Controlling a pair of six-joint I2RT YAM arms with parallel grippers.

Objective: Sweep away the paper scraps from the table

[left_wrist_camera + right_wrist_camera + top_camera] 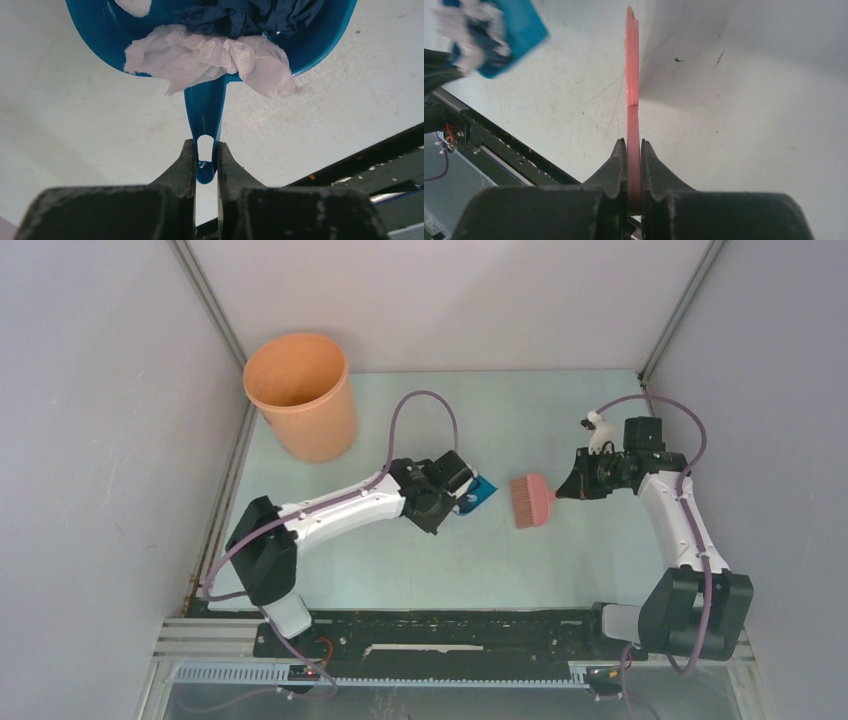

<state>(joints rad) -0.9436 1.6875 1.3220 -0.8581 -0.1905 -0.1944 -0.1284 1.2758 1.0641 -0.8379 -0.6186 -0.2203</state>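
My left gripper (205, 150) is shut on the handle of the blue dustpan (205, 102), held over the table (420, 560) near its middle (478, 492). Paper scraps lie in the pan: a pale white one (210, 57) hanging over its rim and a dark blue one (250, 15) behind it. My right gripper (634, 147) is shut on the handle of the pink brush (632, 65). The brush head (530, 500) hangs just right of the dustpan. The dustpan with scraps also shows in the right wrist view (494, 35). I see no loose scraps on the table.
An orange bucket (302, 392) stands upright at the table's far left corner. Grey walls close the left, back and right sides. A black rail (440, 630) runs along the near edge.
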